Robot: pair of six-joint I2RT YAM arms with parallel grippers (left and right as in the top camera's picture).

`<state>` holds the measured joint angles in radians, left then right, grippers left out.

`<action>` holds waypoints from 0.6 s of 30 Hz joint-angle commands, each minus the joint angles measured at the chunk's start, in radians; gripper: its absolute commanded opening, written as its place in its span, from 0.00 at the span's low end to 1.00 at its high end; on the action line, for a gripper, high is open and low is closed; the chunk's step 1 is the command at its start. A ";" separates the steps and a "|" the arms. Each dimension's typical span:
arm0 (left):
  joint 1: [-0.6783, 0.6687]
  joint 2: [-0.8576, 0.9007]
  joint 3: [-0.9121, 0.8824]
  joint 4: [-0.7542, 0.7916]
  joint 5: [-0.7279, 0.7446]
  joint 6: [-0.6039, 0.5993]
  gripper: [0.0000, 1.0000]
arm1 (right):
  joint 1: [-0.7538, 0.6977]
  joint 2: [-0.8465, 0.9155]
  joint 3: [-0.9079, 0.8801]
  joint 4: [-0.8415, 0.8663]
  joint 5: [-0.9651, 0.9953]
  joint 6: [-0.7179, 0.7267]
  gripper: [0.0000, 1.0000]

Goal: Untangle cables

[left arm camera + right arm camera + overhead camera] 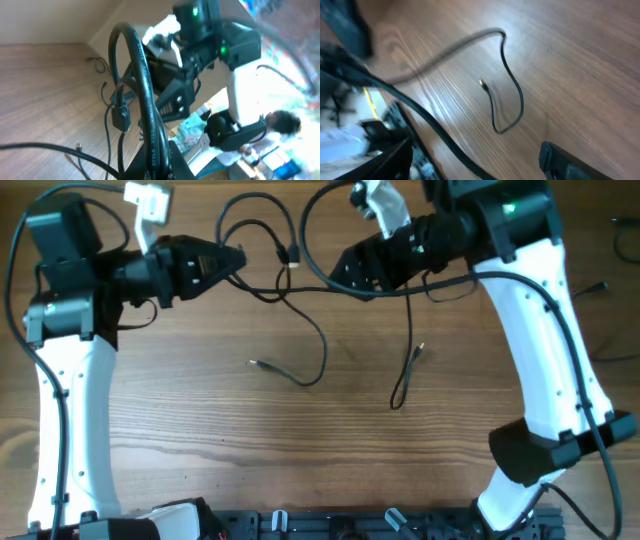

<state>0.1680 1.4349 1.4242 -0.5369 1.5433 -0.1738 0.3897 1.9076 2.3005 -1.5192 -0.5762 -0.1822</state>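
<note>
Thin black cables lie across the back half of the wooden table. One strand (318,340) curves down to a small plug (252,362). Another strand (408,370) hangs down the middle right, and the first one also shows in the right wrist view (520,100). A loop (250,200) with a plug (292,255) hangs from my left gripper. My left gripper (232,262) is shut on a thicker black cable (142,85) that arches up from its fingers (167,162). My right gripper (345,270) faces it. Its fingers (475,160) are wide apart, with a black cable (420,115) running between them.
More thin black cords (622,240) lie at the table's right edge. White tags (150,200) sit on the arms near the back. A black rail (380,525) runs along the front edge. The right arm's body (220,45) shows in the right half of the left wrist view.
</note>
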 commanded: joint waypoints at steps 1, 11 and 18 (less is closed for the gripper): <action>0.051 -0.010 0.009 0.003 -0.016 -0.208 0.04 | 0.006 0.021 -0.014 -0.012 0.031 -0.200 0.84; 0.087 -0.010 0.009 0.003 0.021 -0.470 0.04 | 0.006 0.021 -0.018 0.011 -0.182 -0.490 0.84; 0.085 -0.010 0.009 0.003 0.034 -0.521 0.04 | 0.018 0.034 -0.018 0.019 -0.210 -0.592 0.84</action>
<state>0.2516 1.4349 1.4242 -0.5373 1.5402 -0.6575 0.3916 1.9171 2.2917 -1.5024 -0.7414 -0.6888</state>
